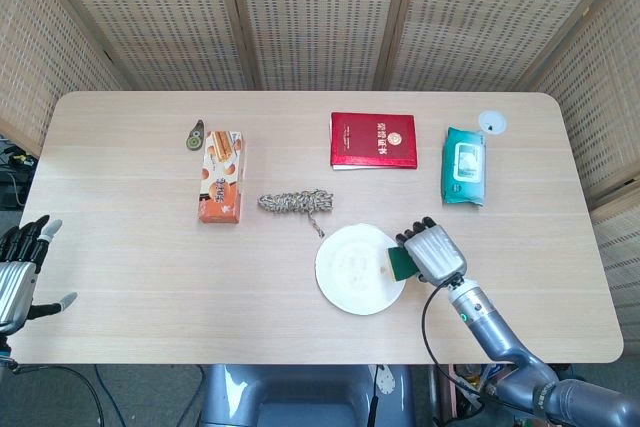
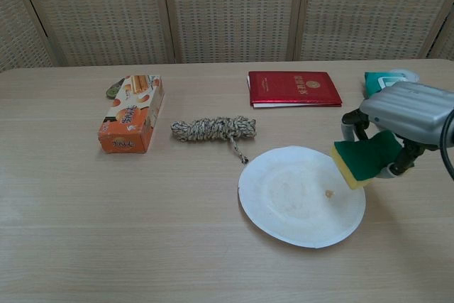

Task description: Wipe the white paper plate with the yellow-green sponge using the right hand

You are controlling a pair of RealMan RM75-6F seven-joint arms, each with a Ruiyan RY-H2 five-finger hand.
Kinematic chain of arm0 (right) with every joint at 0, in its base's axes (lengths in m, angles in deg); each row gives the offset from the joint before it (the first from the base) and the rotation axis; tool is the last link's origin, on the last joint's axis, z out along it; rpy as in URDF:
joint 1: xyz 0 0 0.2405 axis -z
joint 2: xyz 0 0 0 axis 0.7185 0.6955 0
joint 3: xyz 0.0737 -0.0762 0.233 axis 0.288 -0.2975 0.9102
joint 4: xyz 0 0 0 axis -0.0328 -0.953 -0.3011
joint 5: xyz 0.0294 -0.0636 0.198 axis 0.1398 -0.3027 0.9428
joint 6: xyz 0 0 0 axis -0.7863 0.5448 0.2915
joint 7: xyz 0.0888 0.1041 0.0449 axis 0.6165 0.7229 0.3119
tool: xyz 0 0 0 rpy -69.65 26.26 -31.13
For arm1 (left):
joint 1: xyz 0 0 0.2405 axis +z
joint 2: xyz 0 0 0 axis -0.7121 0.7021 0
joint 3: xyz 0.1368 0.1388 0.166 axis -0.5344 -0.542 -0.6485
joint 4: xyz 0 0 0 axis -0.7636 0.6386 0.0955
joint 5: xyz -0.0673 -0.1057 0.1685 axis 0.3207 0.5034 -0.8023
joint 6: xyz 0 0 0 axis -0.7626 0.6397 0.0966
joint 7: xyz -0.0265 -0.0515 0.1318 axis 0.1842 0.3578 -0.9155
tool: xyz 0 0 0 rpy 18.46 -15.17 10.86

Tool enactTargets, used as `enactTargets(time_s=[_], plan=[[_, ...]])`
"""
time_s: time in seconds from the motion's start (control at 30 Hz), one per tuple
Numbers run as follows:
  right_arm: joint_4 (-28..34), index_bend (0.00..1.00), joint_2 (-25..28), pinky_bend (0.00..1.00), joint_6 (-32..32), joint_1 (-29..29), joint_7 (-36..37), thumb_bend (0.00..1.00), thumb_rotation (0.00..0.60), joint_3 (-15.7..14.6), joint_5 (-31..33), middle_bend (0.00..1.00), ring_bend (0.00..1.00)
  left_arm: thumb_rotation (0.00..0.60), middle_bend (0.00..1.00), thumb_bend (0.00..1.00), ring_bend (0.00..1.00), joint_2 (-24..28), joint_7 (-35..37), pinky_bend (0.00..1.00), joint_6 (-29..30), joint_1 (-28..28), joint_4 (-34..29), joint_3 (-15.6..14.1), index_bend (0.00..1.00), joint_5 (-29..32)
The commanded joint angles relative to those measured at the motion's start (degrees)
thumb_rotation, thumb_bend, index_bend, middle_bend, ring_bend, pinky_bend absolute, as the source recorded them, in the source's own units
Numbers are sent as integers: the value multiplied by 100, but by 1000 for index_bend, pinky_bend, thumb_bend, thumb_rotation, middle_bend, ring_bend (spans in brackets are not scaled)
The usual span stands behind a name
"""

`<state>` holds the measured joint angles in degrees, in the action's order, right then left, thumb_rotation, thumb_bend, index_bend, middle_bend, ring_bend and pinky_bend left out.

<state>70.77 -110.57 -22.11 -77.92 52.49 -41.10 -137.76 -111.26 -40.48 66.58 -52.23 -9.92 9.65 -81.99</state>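
The white paper plate lies near the table's front edge, with a small crumb on its right part. My right hand grips the yellow-green sponge and holds it tilted just over the plate's right rim. In the chest view the sponge hangs slightly above the plate, green side up. My left hand stays off the table's left front corner, fingers apart and holding nothing.
A coiled rope lies just behind the plate. An orange snack box stands to the left, a red booklet at the back, a teal wet-wipes pack at back right, beside a small white lid.
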Motion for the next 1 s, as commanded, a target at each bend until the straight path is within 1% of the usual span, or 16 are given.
enactTargets(time_s=[0.03, 0.23, 0.37, 0.5, 0.77, 0.9, 1.0], plan=[[178, 499, -173, 303, -209, -267, -1413, 467, 600, -44, 131, 515, 363, 600, 0, 0, 0, 4, -9, 0, -37, -18, -2, 3, 0, 28], [126, 501, -666, 302, -228, -433, -3388, 469, 600, -121, 475, 519, 377, 600, 0, 0, 0, 5, -7, 0, -95, -55, 16, 36, 0, 117], [-34, 501, -918, 302, -212, -500, -3933, 473, 600, -136, 636, 525, 381, 600, 0, 0, 0, 4, -16, 0, -95, -58, 12, 27, 0, 114], [-151, 508, -1072, 302, -237, -569, -4261, 479, 600, -157, 794, 525, 381, 600, 0, 0, 0, 4, -12, 0, -89, -58, 12, 20, 0, 110], [-275, 514, -1146, 302, -216, -645, -4409, 490, 600, -202, 893, 526, 381, 600, 0, 0, 0, 27, 43, 0, -80, -58, 14, 21, 0, 109], [-350, 522, -1180, 302, -208, -666, -4533, 507, 600, -255, 933, 526, 381, 600, 0, 0, 0, 33, 56, 0, -95, -66, 16, 12, 0, 102], [-525, 529, -1299, 302, -260, -697, -4858, 517, 600, -358, 1028, 526, 381, 600, 0, 0, 0, 41, 70, 0, -84, -66, 10, 12, 0, 91]])
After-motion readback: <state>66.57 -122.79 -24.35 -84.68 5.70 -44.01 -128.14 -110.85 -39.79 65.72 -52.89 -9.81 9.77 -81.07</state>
